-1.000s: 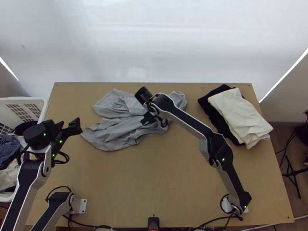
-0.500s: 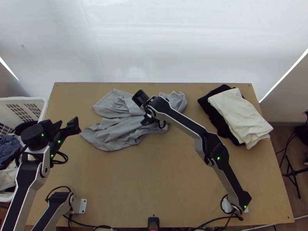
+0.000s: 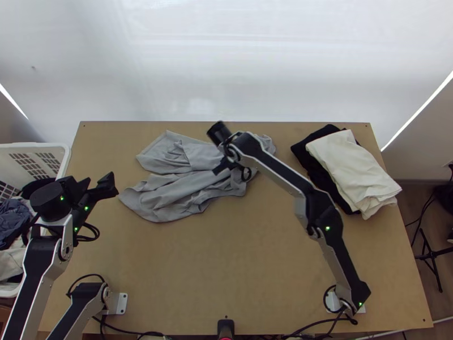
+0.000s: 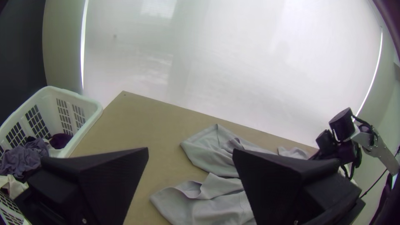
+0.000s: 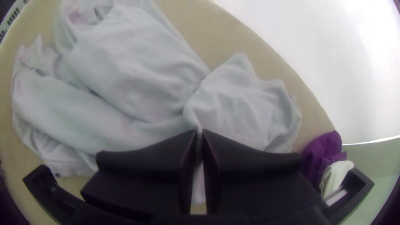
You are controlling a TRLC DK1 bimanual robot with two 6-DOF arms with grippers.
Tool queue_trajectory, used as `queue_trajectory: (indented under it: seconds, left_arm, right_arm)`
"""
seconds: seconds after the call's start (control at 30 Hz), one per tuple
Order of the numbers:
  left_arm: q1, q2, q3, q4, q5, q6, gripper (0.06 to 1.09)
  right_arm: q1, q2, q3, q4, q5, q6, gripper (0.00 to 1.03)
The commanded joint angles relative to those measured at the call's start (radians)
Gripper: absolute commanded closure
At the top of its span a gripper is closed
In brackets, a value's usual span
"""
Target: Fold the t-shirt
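Table (image 3: 198,272); right arm (image 3: 320,212) partly hiding grey t-shirt (image 3: 175,198), right fingers (image 3: 221,166) pinching it; left fingers (image 3: 106,186) apart

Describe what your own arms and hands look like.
The left arm and right arm have silver-grey links with black covers and joints, small green lights and black cables looping near the wrists. The left hand and right hand each have two wide, matt black fingers.

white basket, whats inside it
Inside the white basket lie bunched clothes: a blue-grey cloth, a dark purple one and a whitish one. Whatever lies beneath them is covered, and the left gripper hides part of the basket.
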Motion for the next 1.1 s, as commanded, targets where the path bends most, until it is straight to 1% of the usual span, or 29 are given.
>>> queue_trajectory:
  seconds: [0.0,0.03,0.07,0.2,0.23,0.33,0.47,0.57,0.63,0.73,0.8,0.9,0.97,1.07]
  left_arm:
    - [0.009,0.005,0.018,0.001,0.001,0.0,0.1]
    - [0.012,0.008,0.018,0.004,0.001,0.0,0.1]
    - [0.013,0.011,0.016,0.004,0.001,0.0,0.1]
    - [0.013,0.013,0.004,0.008,0.003,0.0,0.1]
    - [0.013,0.014,0.001,0.013,0.003,-0.001,0.1]
    - [0.01,0.037,-0.013,0.031,0.003,0.0,0.1]
    - [-0.004,0.073,-0.035,0.053,0.003,0.0,0.1]
    - [-0.022,0.083,-0.042,0.057,0.003,0.0,0.1]
    - [-0.044,0.088,-0.047,0.057,0.003,0.0,0.1]
    - [-0.083,0.099,-0.056,0.057,0.003,0.014,0.1]
    - [-0.091,0.115,-0.058,0.064,0.003,0.02,0.1]
    - [-0.096,0.14,-0.062,0.09,0.003,0.022,0.1]
    - [-0.097,0.157,-0.061,0.11,0.003,0.022,0.1]
    - [-0.106,0.183,-0.054,0.139,0.003,0.022,0.1]
  right_arm:
    - [-0.066,-0.186,-0.098,0.053,-0.168,0.06,1.0]
    - [-0.094,-0.237,-0.121,0.062,-0.223,0.084,1.0]
    - [-0.12,-0.283,-0.14,0.067,-0.257,0.101,1.0]
    - [-0.195,-0.439,-0.229,0.072,-0.364,0.11,1.0]
    - [-0.219,-0.473,-0.252,0.072,-0.423,0.112,1.0]
    - [-0.282,-0.551,-0.323,0.072,-0.518,0.122,1.0]
    - [-0.325,-0.659,-0.432,0.101,-0.542,0.11,1.0]
    - [-0.327,-0.734,-0.509,0.121,-0.564,0.101,1.0]
    - [-0.325,-0.774,-0.559,0.121,-0.611,0.102,1.0]
    - [-0.308,-0.812,-0.637,0.101,-0.706,0.106,1.0]
    - [-0.292,-0.824,-0.677,0.053,-0.78,0.109,1.0]
    - [-0.276,-0.852,-0.725,-0.016,-0.828,0.099,1.0]
    - [-0.281,-0.872,-0.74,-0.074,-0.829,0.096,1.0]
    - [-0.335,-0.909,-0.765,-0.146,-0.828,0.083,1.0]
